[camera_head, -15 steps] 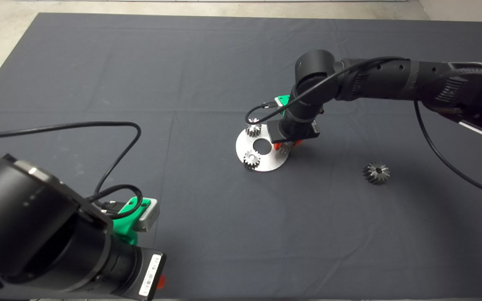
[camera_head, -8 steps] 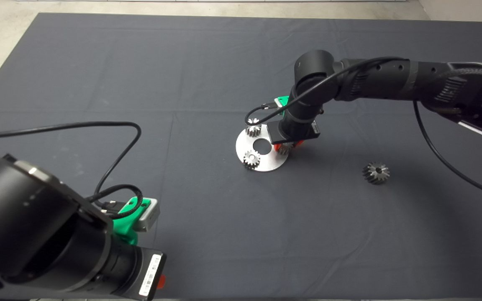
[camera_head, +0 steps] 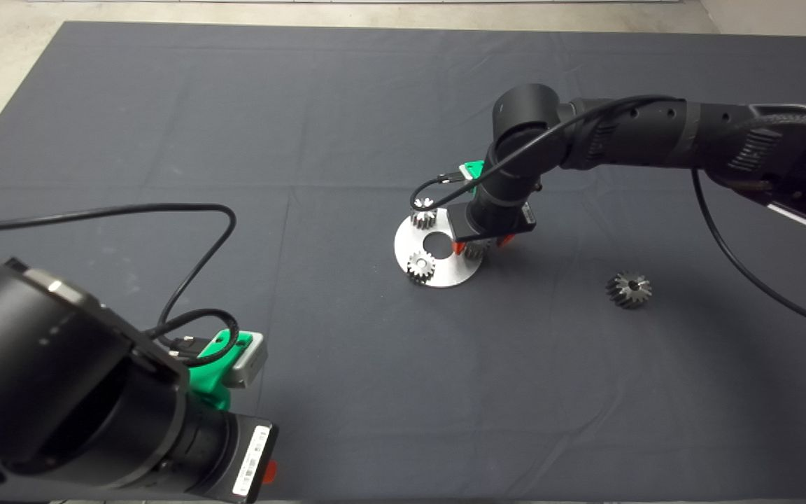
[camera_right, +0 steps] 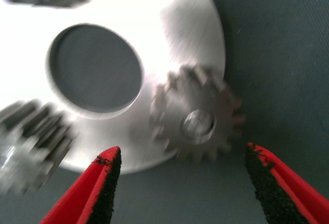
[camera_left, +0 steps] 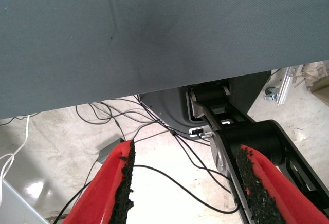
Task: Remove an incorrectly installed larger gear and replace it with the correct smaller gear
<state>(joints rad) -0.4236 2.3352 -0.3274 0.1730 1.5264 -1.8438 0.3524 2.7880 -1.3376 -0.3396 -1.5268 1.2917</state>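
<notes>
Risen slightly, right tool (camera_right: 180, 183) hangs spread over smaller gear (camera_right: 197, 115).

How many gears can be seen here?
4: three small gears on the round plate, at and beneath the right gripper; the larger gear lies apart on the mat.

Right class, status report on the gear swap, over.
Right gripper open, just above the smaller gear, seated on the round plate. Left gripper parked at the mat's near edge, open. Larger gear lies off on the mat. Nothing obstructing.
</notes>
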